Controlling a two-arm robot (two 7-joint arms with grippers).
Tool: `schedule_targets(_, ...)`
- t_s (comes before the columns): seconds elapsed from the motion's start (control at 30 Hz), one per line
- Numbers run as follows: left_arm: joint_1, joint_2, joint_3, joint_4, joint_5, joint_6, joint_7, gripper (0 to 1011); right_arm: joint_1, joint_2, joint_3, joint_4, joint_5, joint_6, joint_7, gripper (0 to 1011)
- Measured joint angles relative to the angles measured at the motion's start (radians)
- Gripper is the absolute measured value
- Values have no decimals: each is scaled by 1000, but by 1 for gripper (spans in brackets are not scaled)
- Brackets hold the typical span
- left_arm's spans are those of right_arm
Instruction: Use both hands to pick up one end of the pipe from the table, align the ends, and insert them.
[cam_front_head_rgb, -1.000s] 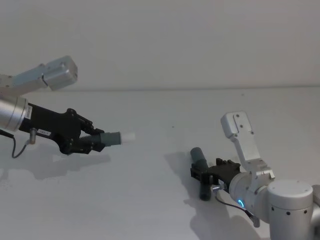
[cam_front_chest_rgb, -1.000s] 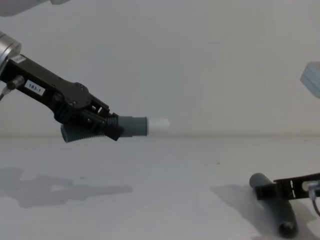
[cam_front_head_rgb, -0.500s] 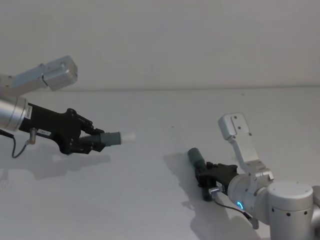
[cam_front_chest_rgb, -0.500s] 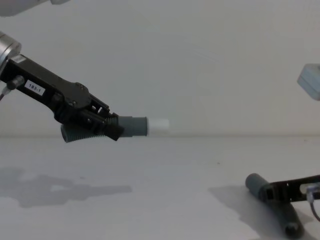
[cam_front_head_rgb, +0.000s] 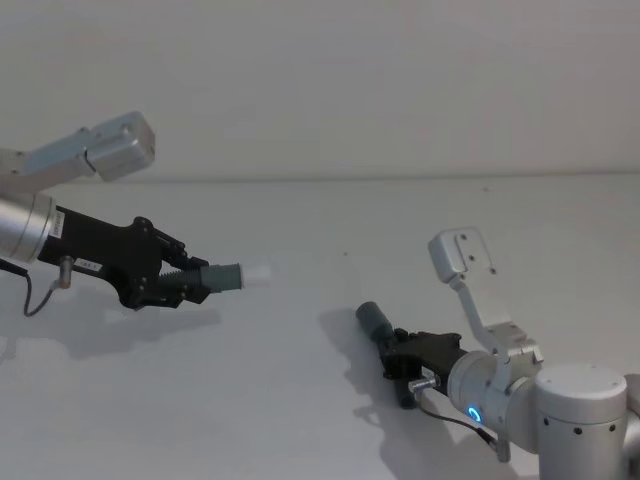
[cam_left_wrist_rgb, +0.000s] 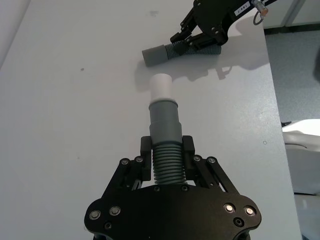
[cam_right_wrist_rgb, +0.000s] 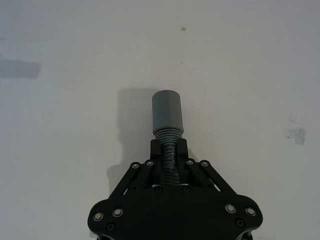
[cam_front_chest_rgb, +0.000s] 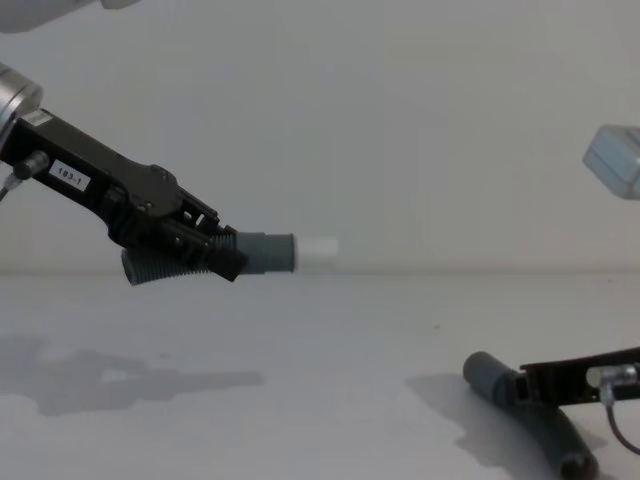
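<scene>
While the left gripper (cam_front_head_rgb: 190, 283) hangs above the table (cam_front_head_rgb: 300, 420) on the left, its fingers pinch the ribbed middle of one hose piece (cam_front_head_rgb: 225, 275), whose white tip (cam_front_head_rgb: 257, 271) points toward the right. The right gripper (cam_front_head_rgb: 400, 352) sits low at the right (close to the robot's body), clamped on the ribs of the other hose piece (cam_front_head_rgb: 376, 320). Its plain cuff (cam_front_chest_rgb: 485, 372) slants up leftward, well apart from the white tip.

My bench (cam_front_head_rgb: 290, 400) is a plain, matt white surface marked by a few tiny dark specks (cam_front_head_rgb: 345, 253), and on my right side a dark grey ribbed hose piece (cam_front_head_rgb: 376, 319) lies low against it, though I cannot tell whether it fully rests there.
</scene>
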Motion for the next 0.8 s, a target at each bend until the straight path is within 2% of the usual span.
schedule_targets(0.3, 0, 0, 0, 0, 0, 0, 0, 325, 3, 29, -10, -1, -8, -60, 46, 126)
schedule_targets(0.33, 0, 0, 0, 0, 0, 0, 0, 325, 6, 39, -13, 0, -11, -76, 57, 124)
schedule_targets(0.47, 0, 0, 0, 0, 0, 0, 0, 325, 14, 67, -25, 3, -23, -121, 91, 2)
schedule_targets(0.6, 0, 0, 0, 0, 0, 0, 0, 325, 27, 105, -41, 7, -40, -183, 137, 0)
schedule_targets(0.67, 0, 0, 0, 0, 0, 0, 0, 325, 29, 112, -44, 8, -43, -193, 145, 0)
schedule_targets(0.73, 0, 0, 0, 0, 0, 0, 0, 325, 39, 139, -53, 12, -54, -241, 179, 0)
schedule_targets(0.8, 0, 0, 0, 0, 0, 0, 0, 325, 46, 153, -58, 14, -58, -263, 195, 0)
